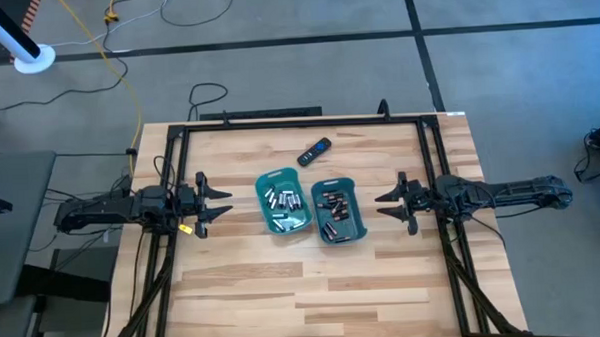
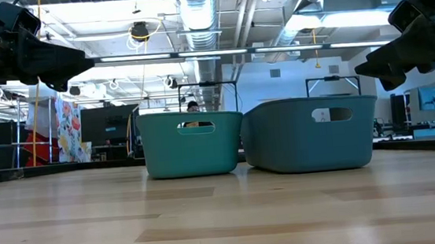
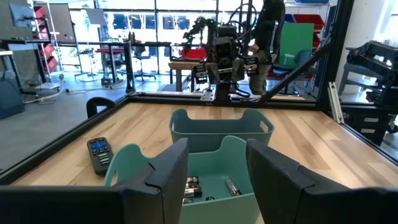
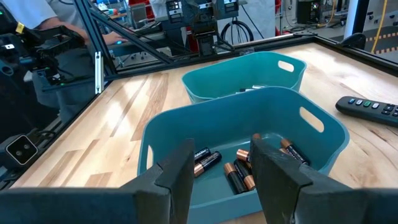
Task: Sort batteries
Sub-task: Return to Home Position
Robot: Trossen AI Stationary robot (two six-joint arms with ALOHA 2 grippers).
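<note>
On the wooden table [image 1: 284, 289], your two teal trays sit side by side: silvery batteries [image 1: 284, 200] fill the left tray [image 1: 260, 202], coppery-ended batteries [image 1: 333, 209] the right tray [image 1: 362, 218]. Your left gripper [image 1: 224, 203] and right gripper [image 1: 383, 206] flank them, fingers spread, holding nothing. A black remote [image 1: 314, 151] lies beyond.

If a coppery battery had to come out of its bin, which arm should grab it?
Probably the right. The coppery batteries lie in the bin nearest the right gripper, which is open and pointing at it. The left gripper would have to reach past the other bin first.
</note>
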